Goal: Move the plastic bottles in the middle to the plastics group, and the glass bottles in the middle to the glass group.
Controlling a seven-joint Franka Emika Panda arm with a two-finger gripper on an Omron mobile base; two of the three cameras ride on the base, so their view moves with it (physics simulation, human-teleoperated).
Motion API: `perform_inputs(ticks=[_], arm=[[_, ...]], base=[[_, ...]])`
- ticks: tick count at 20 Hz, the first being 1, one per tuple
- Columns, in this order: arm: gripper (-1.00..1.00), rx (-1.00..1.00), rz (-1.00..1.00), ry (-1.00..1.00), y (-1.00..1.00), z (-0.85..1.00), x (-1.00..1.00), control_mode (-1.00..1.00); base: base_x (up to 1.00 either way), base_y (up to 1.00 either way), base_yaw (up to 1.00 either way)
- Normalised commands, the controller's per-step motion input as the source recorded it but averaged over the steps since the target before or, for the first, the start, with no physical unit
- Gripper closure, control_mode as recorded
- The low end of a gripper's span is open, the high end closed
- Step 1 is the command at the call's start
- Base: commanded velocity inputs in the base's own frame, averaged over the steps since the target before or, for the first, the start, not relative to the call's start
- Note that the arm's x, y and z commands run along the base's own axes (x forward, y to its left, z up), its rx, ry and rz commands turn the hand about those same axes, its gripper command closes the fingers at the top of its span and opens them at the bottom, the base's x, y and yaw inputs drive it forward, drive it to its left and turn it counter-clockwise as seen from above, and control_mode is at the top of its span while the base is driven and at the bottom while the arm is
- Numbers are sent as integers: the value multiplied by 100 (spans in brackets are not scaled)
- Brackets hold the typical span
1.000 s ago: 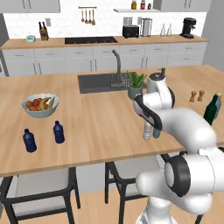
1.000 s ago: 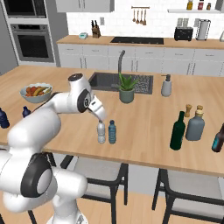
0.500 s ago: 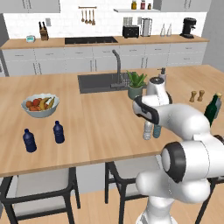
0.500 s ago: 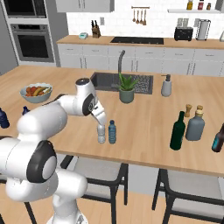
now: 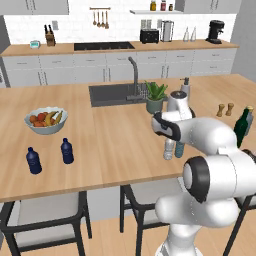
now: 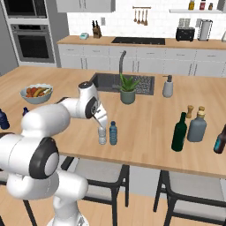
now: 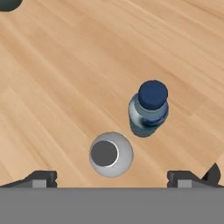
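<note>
Since a second ago the arm has drawn in, and the gripper [image 7: 112,177] now hangs straight above the clear bottle [image 7: 111,154], jaws spread wide and empty. That bottle stands upright between the fingertips [image 7: 43,178], just ahead of them. Upright too, the teal bottle [image 7: 148,109] sits just beyond it, toward the right jaw, on the wooden counter [image 7: 52,78].

Bright, even rendered lighting, soft faint shadows under objects on the wooden counter [image 5: 110,145], no glare, slightly soft low-resolution look throughout.
</note>
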Motion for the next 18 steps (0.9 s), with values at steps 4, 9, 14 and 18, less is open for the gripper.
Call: perform_inputs(ticks=[4,9,14,18], arm=[[-100,0,0,0,-18,-16,4,-100],[-100,0,0,0,-2,-17,9,-100],[-100,0,0,0,0,-16,6,-100],[-100,0,0,0,0,-5,8,-100]], base=[[0,0,0],[0,0,0],[0,0,0],[0,0,0]])
